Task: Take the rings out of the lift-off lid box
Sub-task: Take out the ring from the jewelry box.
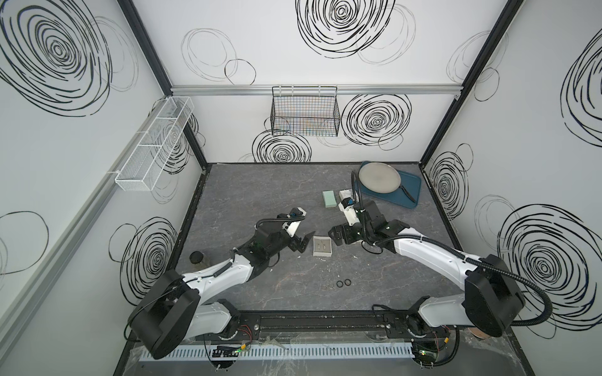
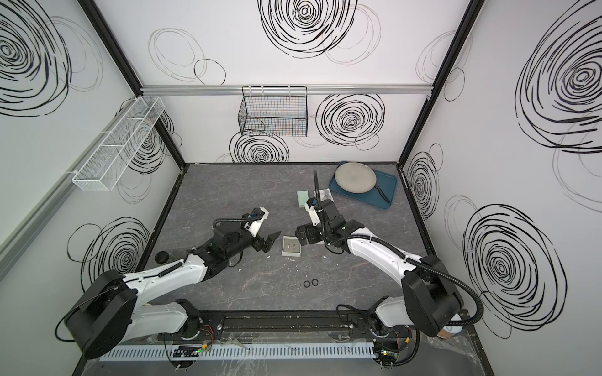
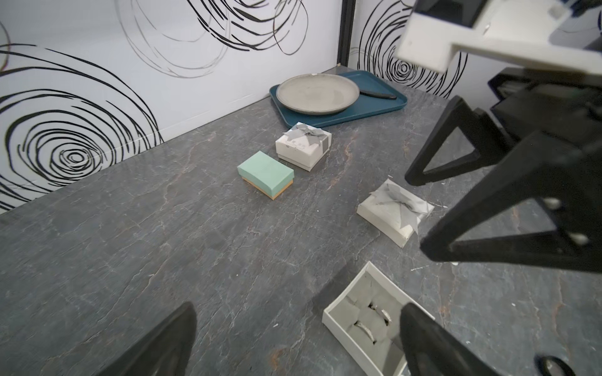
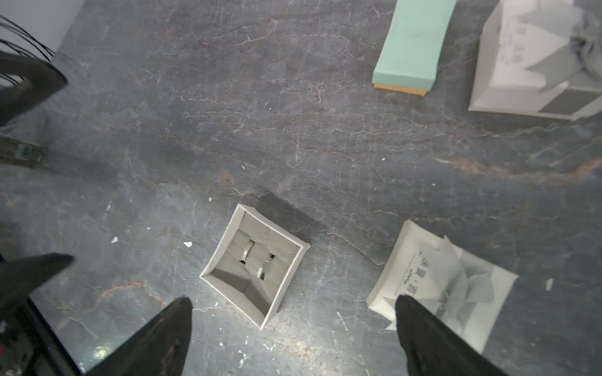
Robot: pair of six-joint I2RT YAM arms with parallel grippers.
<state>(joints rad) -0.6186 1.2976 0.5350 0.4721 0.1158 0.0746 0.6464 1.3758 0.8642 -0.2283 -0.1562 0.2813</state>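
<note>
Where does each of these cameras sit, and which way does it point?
Top views: high over the near edge, looking down on the table; left arm and right arm whole.
Left wrist: on the left arm, looking across the table past the left gripper; right gripper opposite.
Right wrist: on the right arm, looking steeply down at the lid; both grippers show.
Shared: all four show the open box holding rings.
</note>
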